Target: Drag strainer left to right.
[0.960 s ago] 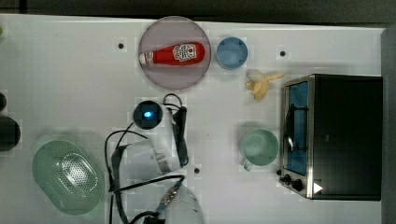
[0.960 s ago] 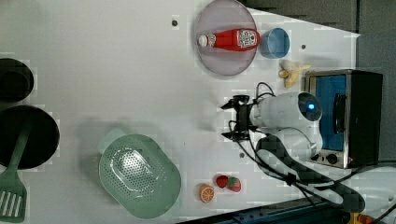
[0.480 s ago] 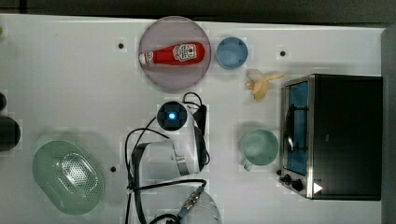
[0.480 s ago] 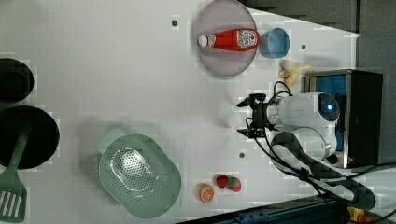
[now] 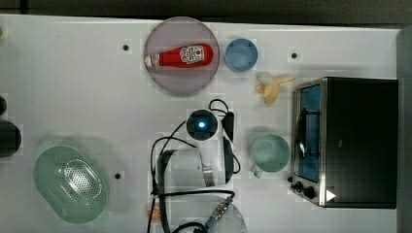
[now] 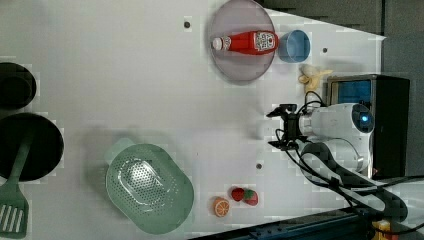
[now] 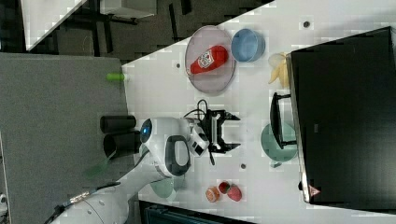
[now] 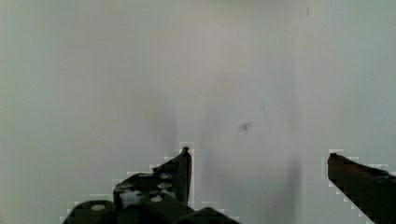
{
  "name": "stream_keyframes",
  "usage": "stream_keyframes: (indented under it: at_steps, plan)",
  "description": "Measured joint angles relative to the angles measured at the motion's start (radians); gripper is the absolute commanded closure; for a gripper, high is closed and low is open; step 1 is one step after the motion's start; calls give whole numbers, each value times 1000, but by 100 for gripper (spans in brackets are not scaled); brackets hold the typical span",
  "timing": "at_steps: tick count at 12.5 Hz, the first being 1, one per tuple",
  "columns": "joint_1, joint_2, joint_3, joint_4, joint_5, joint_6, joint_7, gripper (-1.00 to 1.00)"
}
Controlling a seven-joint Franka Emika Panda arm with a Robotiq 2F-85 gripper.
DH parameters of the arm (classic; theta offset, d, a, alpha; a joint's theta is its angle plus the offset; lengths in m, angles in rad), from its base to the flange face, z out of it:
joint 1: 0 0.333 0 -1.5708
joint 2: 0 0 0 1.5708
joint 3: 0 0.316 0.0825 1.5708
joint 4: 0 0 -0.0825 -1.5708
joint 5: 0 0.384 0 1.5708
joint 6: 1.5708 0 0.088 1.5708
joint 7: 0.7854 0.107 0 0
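Strainer (image 6: 149,187): well apart from the fingers (image 7: 232,146), untouched on the surface (image 6: 125,75).
Fingers: spread wide, grasping nothing.
Advice: descend inside the near rim before dragging.

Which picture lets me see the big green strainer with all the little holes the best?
The left view: the strainer lies whole and uncovered, its holes plain. The top view shows the strainer whole too, near the top view's lower left corner. In the right view just a pale green piece peeks out behind the arm.
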Motion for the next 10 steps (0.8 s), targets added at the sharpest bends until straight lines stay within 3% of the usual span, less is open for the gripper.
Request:
stream_keyframes:
  at_steps: [3, 10]
  plan:
    - [11, 3, -82, 6, 37, -11, -46, -100]
    - [-33, -3, -178, -6, 27, 7, -158, -100]
